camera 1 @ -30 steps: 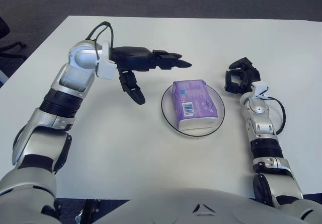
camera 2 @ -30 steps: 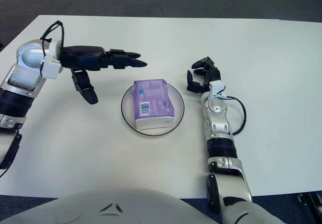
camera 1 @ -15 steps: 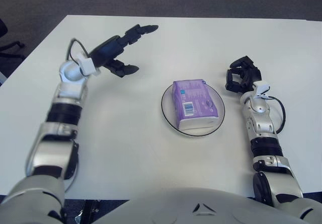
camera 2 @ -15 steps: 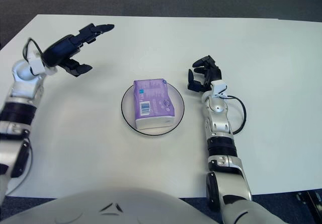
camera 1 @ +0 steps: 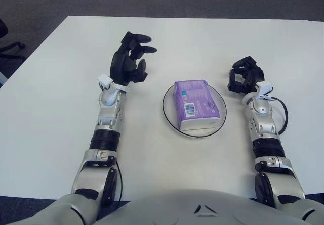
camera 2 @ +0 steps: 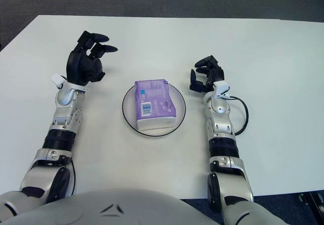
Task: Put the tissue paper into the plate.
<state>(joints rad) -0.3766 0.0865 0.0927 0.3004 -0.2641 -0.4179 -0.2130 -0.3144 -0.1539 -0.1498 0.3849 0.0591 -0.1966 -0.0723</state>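
Left eye view, pack: the tissue pack (camera 1: pixel 195 104) lies flat inside the plate (camera 1: pixel 169 114), near the middle of the tabletop, slightly toward the near edge.
Pack look: purple wrapper with a barcode label on top, white along the end facing the near edge; it nearly spans the plate.
Plate: round, clear or pale with a dark rim, holding only the pack.
Left hand (camera 1: pixel 129 62): raised on an upright forearm just left of the plate, black fingers loosely spread, nothing in them.
Right hand (camera 1: pixel 244 76): right of the plate, toward the right edge, fingers curled in, gripping nothing.
Table (camera 1: pixel 61 134): plain white top.
Room: dark grey carpet (camera 1: pixel 202 0) beyond the far edge.
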